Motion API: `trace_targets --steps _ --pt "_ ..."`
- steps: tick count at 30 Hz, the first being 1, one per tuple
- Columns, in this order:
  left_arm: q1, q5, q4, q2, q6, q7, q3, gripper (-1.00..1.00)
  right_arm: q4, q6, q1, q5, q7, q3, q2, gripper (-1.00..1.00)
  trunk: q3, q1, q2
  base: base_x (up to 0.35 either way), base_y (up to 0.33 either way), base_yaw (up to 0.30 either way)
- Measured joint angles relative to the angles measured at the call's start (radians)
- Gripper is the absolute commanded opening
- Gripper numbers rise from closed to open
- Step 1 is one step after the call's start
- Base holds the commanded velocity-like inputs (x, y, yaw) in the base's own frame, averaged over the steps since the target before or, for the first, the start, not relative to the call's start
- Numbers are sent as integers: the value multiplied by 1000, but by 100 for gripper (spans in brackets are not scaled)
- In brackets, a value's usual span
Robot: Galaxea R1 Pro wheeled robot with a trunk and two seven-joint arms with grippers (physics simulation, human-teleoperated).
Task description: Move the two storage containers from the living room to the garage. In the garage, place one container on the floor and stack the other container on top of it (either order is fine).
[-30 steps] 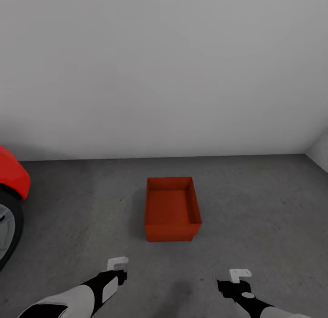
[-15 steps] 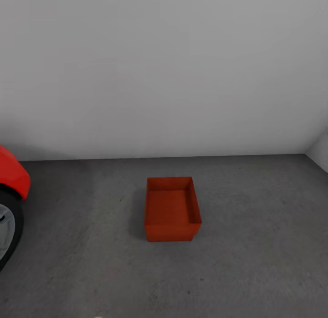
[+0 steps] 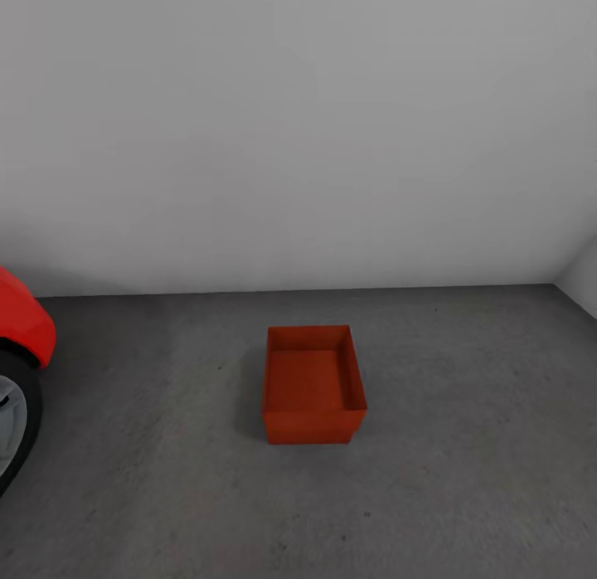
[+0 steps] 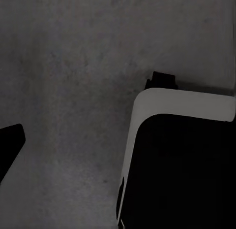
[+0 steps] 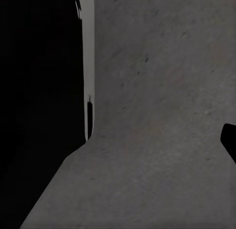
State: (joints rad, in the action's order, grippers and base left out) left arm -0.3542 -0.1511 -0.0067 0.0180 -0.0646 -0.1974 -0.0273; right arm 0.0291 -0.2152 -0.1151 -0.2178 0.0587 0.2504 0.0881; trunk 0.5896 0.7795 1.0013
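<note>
An orange-red open-topped rectangular storage container point(image 3: 313, 384) sits on another on the dark grey speckled concrete floor point(image 3: 464, 446), upright and empty, a little out from the plain grey-white wall point(image 3: 298, 131). A glossy red car point(image 3: 23, 326) stands well to its left. Both wrist cameras look down on bare concrete; whether the grippers are parted or closed cannot be told.

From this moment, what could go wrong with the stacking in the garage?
One storage container sits on the other on the concrete floor, so the stack is already made. It lies slightly askew, so the top bin might sit crooked. The red car and its wheel stand close on the left, perhaps tight for the base when it turns.
</note>
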Motion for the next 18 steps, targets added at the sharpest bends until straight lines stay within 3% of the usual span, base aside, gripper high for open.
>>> trace_targets --steps 18 --pt "0 -1 1 2 -7 0 -3 100 0 8 1 6 -21 1 1 100 -30 0 0 0 0 0"
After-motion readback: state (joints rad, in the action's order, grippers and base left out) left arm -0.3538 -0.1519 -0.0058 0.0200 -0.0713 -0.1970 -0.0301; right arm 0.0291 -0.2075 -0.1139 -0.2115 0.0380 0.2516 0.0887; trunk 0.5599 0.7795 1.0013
